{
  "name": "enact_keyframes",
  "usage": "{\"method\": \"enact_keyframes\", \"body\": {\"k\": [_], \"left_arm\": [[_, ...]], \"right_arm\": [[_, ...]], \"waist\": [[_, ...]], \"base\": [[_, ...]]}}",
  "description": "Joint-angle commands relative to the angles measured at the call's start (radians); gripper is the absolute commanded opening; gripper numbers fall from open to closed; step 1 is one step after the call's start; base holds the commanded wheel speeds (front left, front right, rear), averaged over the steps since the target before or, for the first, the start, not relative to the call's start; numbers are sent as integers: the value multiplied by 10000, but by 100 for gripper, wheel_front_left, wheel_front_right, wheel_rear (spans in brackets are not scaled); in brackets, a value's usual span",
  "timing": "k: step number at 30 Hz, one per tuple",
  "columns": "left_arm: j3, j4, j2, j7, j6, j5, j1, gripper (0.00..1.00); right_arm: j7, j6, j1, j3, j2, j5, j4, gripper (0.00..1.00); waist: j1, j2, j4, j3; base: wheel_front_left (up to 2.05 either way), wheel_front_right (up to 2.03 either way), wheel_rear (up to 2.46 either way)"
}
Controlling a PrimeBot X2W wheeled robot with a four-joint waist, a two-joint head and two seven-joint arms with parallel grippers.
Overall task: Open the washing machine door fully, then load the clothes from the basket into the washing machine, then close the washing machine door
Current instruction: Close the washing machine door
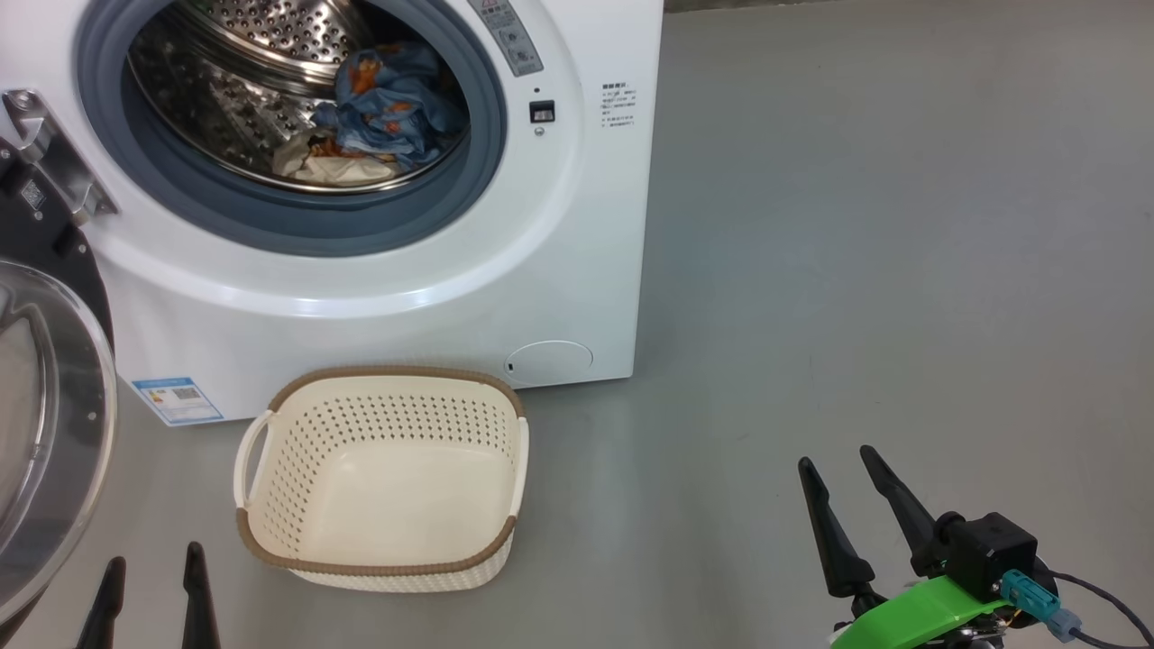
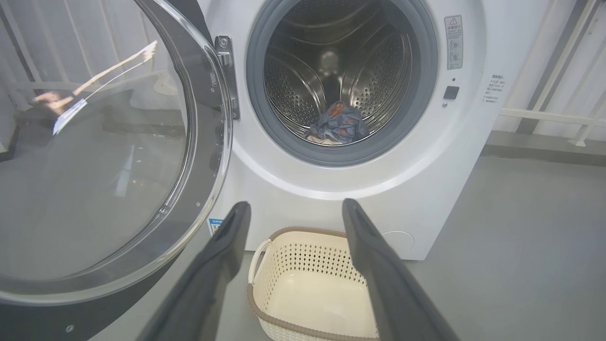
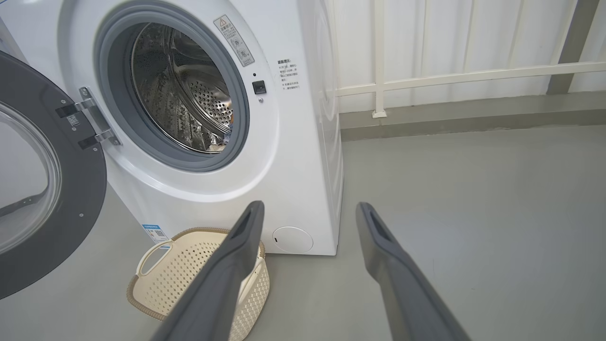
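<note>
Clothes [image 1: 379, 113] in the washing machine [image 1: 559, 297] drum, basket [image 1: 383, 478] before it, door [image 1: 50, 406] swung left.

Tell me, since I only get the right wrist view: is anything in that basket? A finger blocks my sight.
Observer: Nothing. The head view shows the basket bare down to its floor.
Operator: Where's the laundry, then?
Observer: The clothes lie inside the washing machine: blue with orange prints, plus a cream piece.
Operator: And the other hand?
Observer: The left hand is open and holds nothing. It sits just right of the swung-open washing machine door, not touching it.
</note>
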Motion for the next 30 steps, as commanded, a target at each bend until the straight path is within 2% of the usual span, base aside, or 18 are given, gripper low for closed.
{"method": "enact_keyframes", "body": {"k": [1,21,30], "left_arm": [[274,-228,97,-65,-45,27,-391,100],[91,-369,97,-65,-121,20,-238,100],[63,-389,97,-65,44,-165,-261,100]], "right_arm": [[-49,16,-110,209,5,-71,-214,100],[-49,16,-52,215,5,-124,-198,100],[-49,16,-90,181,5,-204,-263,100]], "waist": [[0,0,9,-19],[0,0,95,-96],[0,0,492,16]], "base": [[0,0,0],[0,0,0],[0,0,0]]}}
